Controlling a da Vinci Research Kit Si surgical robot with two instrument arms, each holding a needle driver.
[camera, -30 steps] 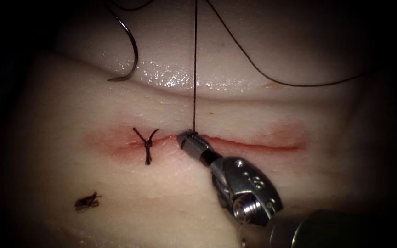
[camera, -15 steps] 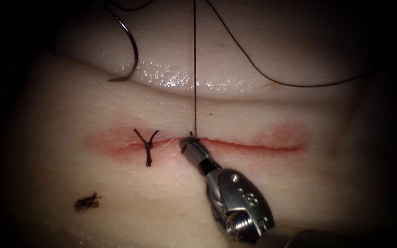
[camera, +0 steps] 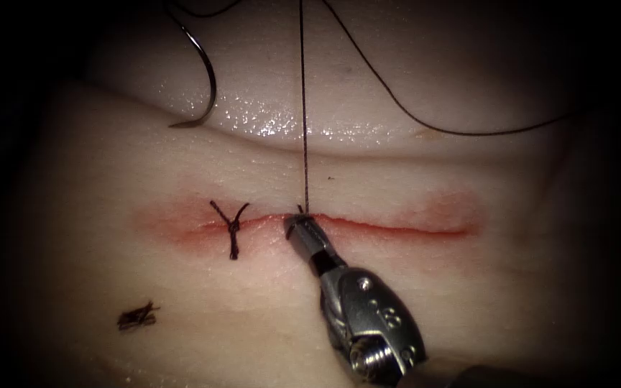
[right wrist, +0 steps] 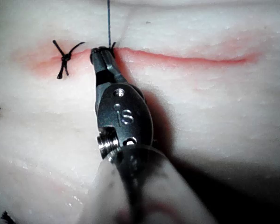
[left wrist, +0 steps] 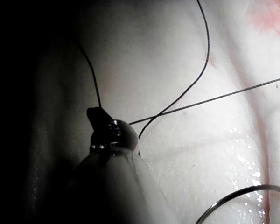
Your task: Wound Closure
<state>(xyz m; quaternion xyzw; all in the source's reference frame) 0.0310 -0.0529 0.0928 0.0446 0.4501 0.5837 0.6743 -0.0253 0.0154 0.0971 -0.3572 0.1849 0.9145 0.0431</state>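
The right arm's silver wristed tool [camera: 297,228] is resting its tip on the cut, its jaws pressed together on the short end of dark thread [camera: 303,108] at the cut's lip, just below where a taut strand is rising straight up out of the pale pork-belly tissue [camera: 411,302]. In the right wrist view the same tool [right wrist: 101,55] is sitting at the thin red cut [right wrist: 186,58], with the strand climbing away from its tip. The left arm's dark tool [left wrist: 98,114] is holding a strand of thread [left wrist: 94,79] at its tip, jaws closed on it, well above the cut over the far fold of tissue.

Left of the right tool, a finished dark knotted stitch [camera: 230,226] is crossing the cut [camera: 389,228], with red fluid [camera: 181,223] staining the tissue around it. The curved steel needle [camera: 206,72] is lying free on the far fold, upper left, held by neither tool and not in the tissue. A cut scrap of dark thread [camera: 136,316] is lying on the near tissue at lower left
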